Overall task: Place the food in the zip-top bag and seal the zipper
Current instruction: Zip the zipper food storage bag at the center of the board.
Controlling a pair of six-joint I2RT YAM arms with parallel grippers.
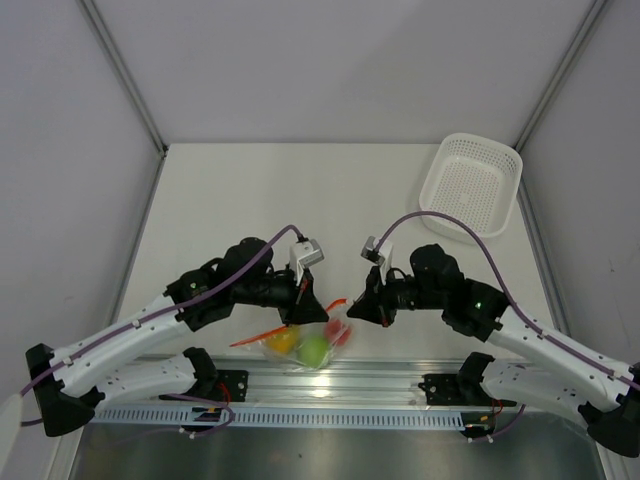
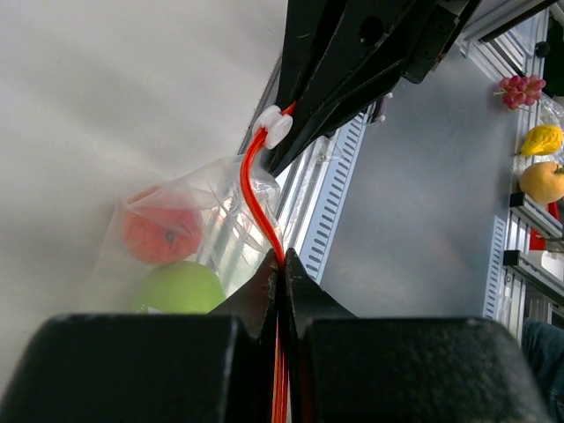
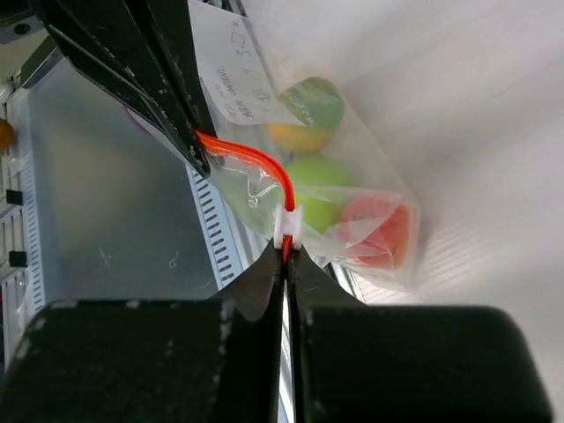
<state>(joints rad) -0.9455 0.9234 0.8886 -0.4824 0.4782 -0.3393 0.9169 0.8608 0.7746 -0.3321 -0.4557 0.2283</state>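
The clear zip-top bag (image 1: 335, 338) hangs between my two grippers at the table's near edge, with the food inside. The lime-green ball (image 1: 314, 349), the yellow-orange piece (image 1: 282, 340) and the red-orange piece (image 1: 339, 331) all show through the plastic. My left gripper (image 1: 299, 312) is shut on the red-orange zipper (image 2: 256, 189). My right gripper (image 1: 356, 305) is shut on the zipper's other end (image 3: 256, 157), right below a white slider (image 3: 288, 226). The left wrist view shows that slider (image 2: 274, 127) against the right gripper's fingers (image 2: 352, 79). The fruits also show in the right wrist view: green (image 3: 317, 198), red-orange (image 3: 381, 231), yellow-orange (image 3: 298, 137).
A white perforated basket (image 1: 470, 183) stands at the back right of the table. An aluminium rail (image 1: 330, 385) runs along the near edge under the bag. Off the table, a shelf with other toy fruits (image 2: 539, 159) shows in the left wrist view.
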